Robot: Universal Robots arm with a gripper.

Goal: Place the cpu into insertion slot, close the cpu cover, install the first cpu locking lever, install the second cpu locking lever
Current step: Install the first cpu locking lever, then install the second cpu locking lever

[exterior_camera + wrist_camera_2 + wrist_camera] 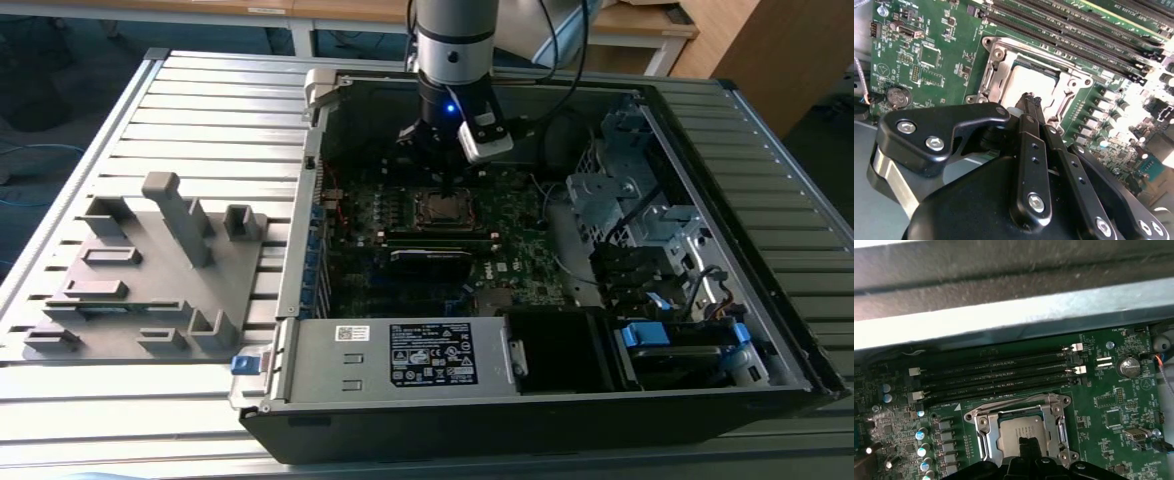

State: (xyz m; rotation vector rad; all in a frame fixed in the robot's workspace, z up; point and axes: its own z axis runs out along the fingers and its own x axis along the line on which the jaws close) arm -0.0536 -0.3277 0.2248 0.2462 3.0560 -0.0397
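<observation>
the gripper stands low over the insertion slot at lower centre of the first wrist view, its fingers pinched close together with nothing visibly between them. the cpu already sits in the slot with the cpu cover down around it, so i judge a locking lever step is in hand, calling for a careful sideways push on thin metal.
</observation>
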